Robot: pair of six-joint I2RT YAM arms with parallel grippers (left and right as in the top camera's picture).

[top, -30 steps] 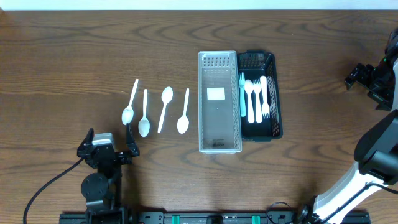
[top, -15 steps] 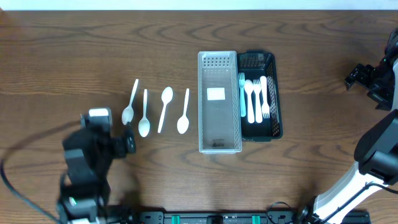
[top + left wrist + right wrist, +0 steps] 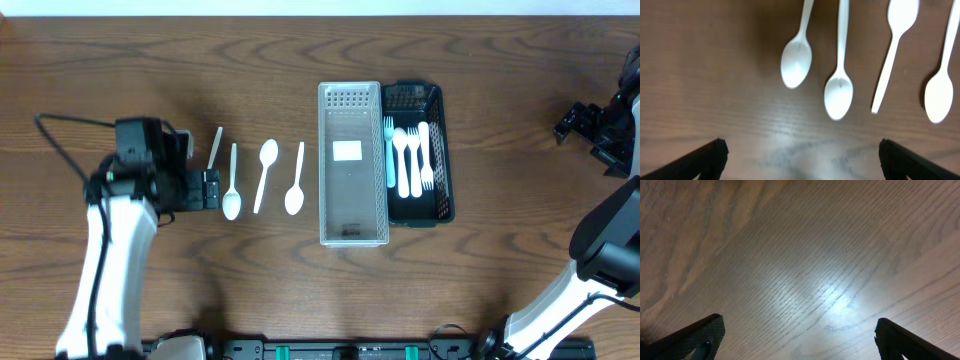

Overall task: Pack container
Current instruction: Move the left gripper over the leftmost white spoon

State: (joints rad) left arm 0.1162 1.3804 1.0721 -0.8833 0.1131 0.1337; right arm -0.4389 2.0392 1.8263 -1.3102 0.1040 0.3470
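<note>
Overhead view: reach step, apparently, with the left gripper (image 3: pixel 205 189), fingers spread and empty, hovering above the leftmost white spoon (image 3: pixel 215 148), left of the grey bin (image 3: pixel 322 170); next it must lower and close on that spoon, while the right gripper (image 3: pixel 578 122), also spread, idles far right.

Glossy plastic spoons (image 3: pixel 838 95), sheeny grained wood table (image 3: pixel 500 270), opaque grey plastic bin (image 3: pixel 352 200)

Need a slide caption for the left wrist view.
Open left hand poised just short of four white spoons lying side by side on the wooden table.
</note>
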